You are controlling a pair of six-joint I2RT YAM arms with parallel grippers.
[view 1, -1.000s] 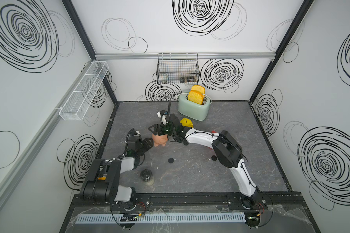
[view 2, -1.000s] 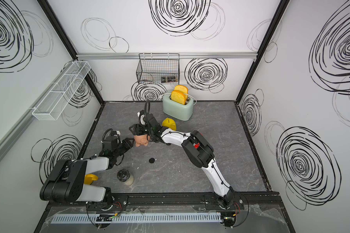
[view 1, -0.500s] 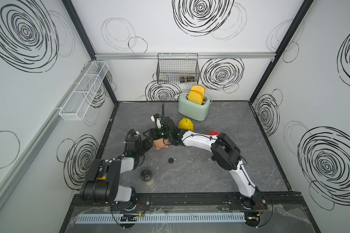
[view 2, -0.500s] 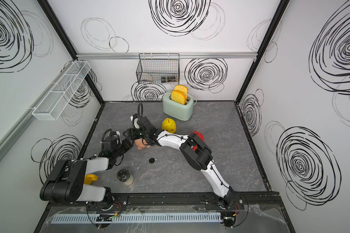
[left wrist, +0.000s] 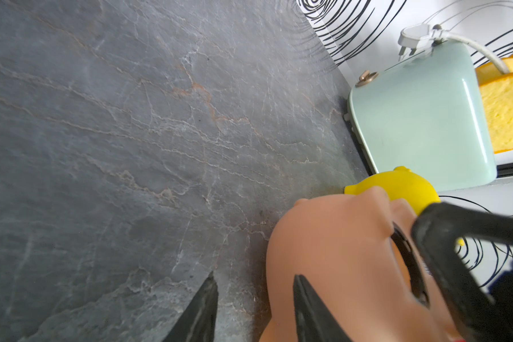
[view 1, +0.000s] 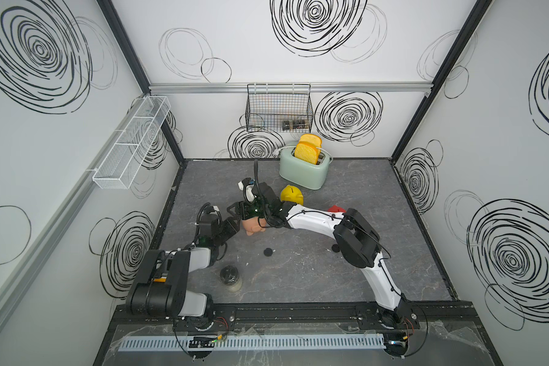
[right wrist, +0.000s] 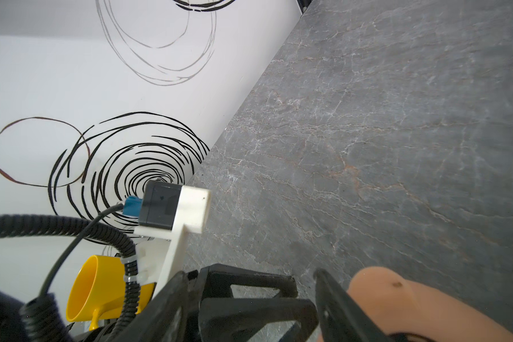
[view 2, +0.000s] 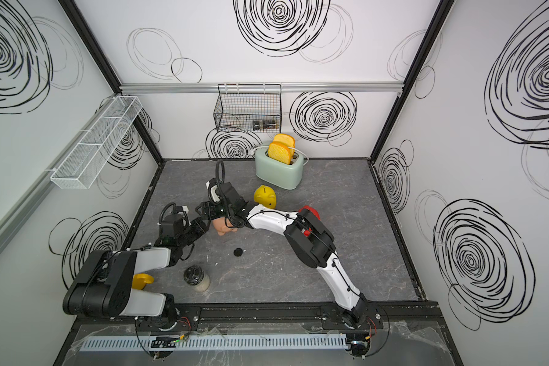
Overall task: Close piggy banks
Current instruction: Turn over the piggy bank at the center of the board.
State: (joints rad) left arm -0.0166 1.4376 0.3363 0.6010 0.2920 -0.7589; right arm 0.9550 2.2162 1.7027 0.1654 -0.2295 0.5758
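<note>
Arms converge on the pale pink plastic piggy bank (view 1: 253, 225), down on the grey marbled surface (view 1: 362, 279), left of its middle and nearer the left edge than the right.

Your left arm comes out of the front left corner, folded low, with its forearm running toward the back edge. The left gripper (left wrist: 253, 277) points at the pig with its jaws narrowly parted. Bare surface and the edge of the pig's body show between them, and one finger (left wrist: 307, 308) lies against the pig's flank.

Your right arm rises from the right part of the front edge, elbow up, and its white forearm sweeps across to the left. The right gripper (right wrist: 249, 272) stands wide apart and grips nothing. One of its black fingers (left wrist: 439, 266) crosses the pig's round belly hole (left wrist: 409, 266). The rim there looks dark, and you cannot tell whether a plug sits in it.

Around them:
- The yellow plastic piggy bank (view 1: 291, 194) sits just behind the right wrist.
- Behind it, the mint-green toaster (view 1: 305, 172) stands at the back edge with two yellow toast slices (view 1: 308, 150) in it.
- The red piggy bank (view 1: 336, 209) is half hidden behind the right forearm, near the middle.
- A small round black disc (view 1: 268, 252) lies free in front of the pink pig.
- A glass jar with a dark lid (view 1: 230, 275) stands near the front edge, left of centre.
- A yellow mug (view 2: 142, 280) lies in the front left corner, partly under the left arm.
</note>
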